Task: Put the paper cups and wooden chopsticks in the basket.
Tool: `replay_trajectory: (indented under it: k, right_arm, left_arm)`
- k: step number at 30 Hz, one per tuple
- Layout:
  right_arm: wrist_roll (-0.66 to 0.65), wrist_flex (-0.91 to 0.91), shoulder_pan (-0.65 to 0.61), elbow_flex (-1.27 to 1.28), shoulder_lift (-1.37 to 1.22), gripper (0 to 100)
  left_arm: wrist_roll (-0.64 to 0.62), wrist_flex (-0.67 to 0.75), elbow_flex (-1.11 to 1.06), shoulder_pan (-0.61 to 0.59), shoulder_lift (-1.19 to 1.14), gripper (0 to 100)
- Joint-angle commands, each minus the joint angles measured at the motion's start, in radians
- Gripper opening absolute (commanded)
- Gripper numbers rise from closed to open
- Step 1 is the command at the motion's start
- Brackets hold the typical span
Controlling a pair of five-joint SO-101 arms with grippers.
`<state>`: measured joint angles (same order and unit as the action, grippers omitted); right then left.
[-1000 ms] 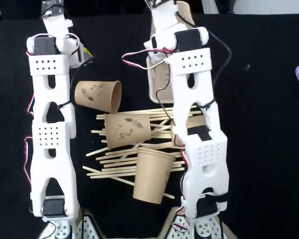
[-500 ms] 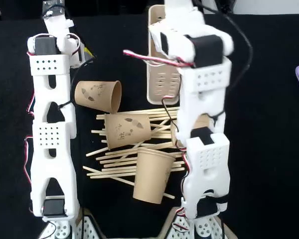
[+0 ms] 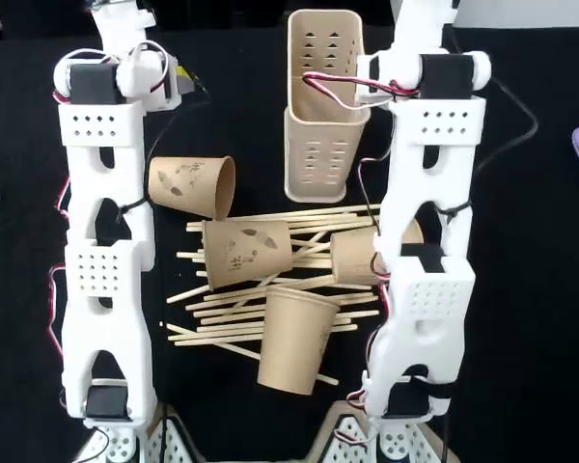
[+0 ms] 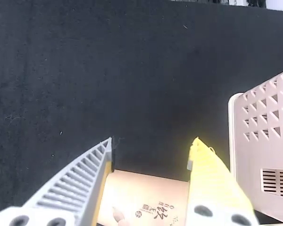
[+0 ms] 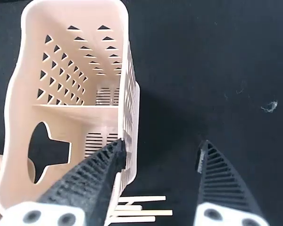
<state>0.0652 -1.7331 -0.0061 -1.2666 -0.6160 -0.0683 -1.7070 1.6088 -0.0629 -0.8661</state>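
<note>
The left arm [image 3: 101,270] and the right arm [image 3: 425,289] lie stretched forward side by side, roughly parallel, with their wrists at the far end. The left tool [image 4: 152,143] has its jaws spread wide. The right tool [image 5: 162,146] is likewise parted, pointing downward.

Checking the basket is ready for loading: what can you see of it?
The basket is a tall cream plastic bin with rounded corners, standing upright on the black table at its far side. Its walls have triangular holes higher up and slots lower down; one wall has a cut-out. Nothing lies inside. The right gripper hangs open beside it.
</note>
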Motion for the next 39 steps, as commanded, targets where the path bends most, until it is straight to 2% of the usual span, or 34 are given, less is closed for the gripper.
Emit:
replay_trajectory:
  k: [1,6,10,22,24,27,28,29,34,39]
  right_arm:
    - [0.008,-0.032,0.005,0.016,0.093,25.0]
    - [0.008,-0.032,-0.06,0.153,0.154,24.6]
    - [-0.041,-0.025,-0.101,0.254,0.185,18.8]
    - [-0.057,0.103,-0.06,0.317,0.096,20.4]
    - [-0.057,0.107,-0.061,0.317,0.09,17.0]
    - [-0.057,0.107,-0.058,0.317,0.091,2.9]
    - [-0.058,0.109,-0.057,0.315,0.093,0.5]
    - [-0.072,0.114,-0.052,0.314,0.094,2.6]
    - [-0.321,0.236,-0.005,0.291,0.088,1.1]
    - [-0.537,0.275,-0.02,0.292,0.088,1.1]
  left_arm:
    - [0.011,0.015,0.05,0.007,0.021,26]
    - [0.011,0.015,0.05,0.012,0.003,26]
    - [0.011,0.014,0.05,0.01,-0.002,26]
    - [0.011,-0.043,0.051,0.004,0.006,26]
    - [0.011,-0.043,0.051,0.004,0.003,26]
    - [0.011,-0.043,0.051,0.004,0.002,26]
    - [0.011,-0.043,0.051,0.004,0.002,26]
    - [0.011,-0.043,0.051,0.002,0.005,26]
    - [0.011,-0.041,0.054,-0.033,0.011,26]
    - [0.009,0.0,0.056,-0.036,0.012,26]
